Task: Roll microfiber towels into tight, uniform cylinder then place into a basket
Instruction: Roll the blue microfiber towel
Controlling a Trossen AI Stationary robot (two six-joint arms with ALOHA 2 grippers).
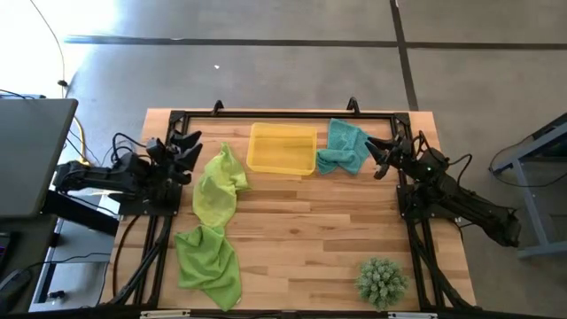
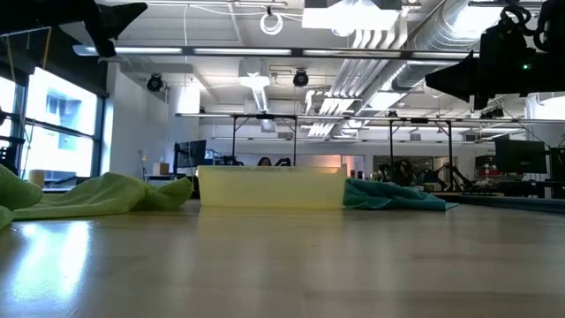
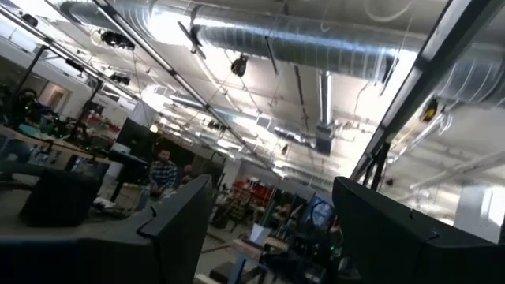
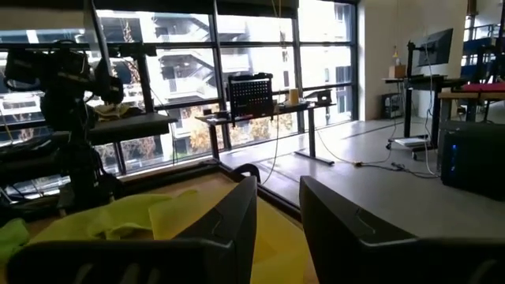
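While both dark arms sit raised at the far corners of the wooden slatted desk [image 1: 301, 230], nothing on it is being handled. The left end effector [image 1: 188, 146] hovers off the desk's left edge with its fingers spread wide and nothing between them; the right end effector [image 1: 379, 152] hangs near the far right, its fingers only narrowly parted and likewise empty. A shallow translucent yellow plastic basket [image 1: 282, 149] lies at the far middle of the desk. Touching its right side is a crumpled teal microfiber towel [image 1: 344, 146]. Just left of the basket a rumpled lime-green microfiber towel [image 1: 217, 186] lies loose, and a second lime-green towel [image 1: 209, 263] sits nearer the front left corner. None is rolled. A spiky green ball-shaped plant [image 1: 382, 280] stands at the front right, well apart from everything else.
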